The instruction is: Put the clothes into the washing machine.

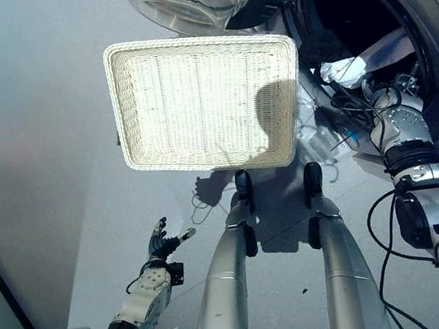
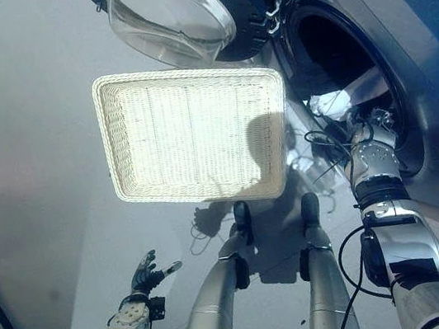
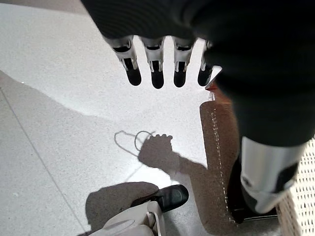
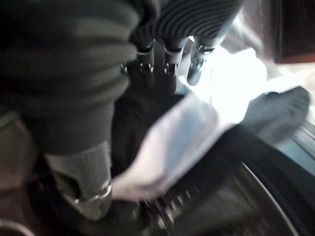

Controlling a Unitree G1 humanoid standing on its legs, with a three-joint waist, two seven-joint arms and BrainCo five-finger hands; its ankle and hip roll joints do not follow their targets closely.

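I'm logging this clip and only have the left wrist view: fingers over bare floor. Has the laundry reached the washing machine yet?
Observer: Yes. White and dark clothes lie in the open mouth of the washing machine, and the right hand is at that opening.
Operator: Is anything left in the basket?
Observer: The wicker basket on the floor holds nothing.
Operator: Is the right hand gripping cloth?
Observer: In its wrist view the fingers rest against the clothes, but the blur hides whether they close on them.
Operator: And the door?
Observer: The glass door is swung open beyond the basket. The left hand hangs with relaxed fingers over the floor.
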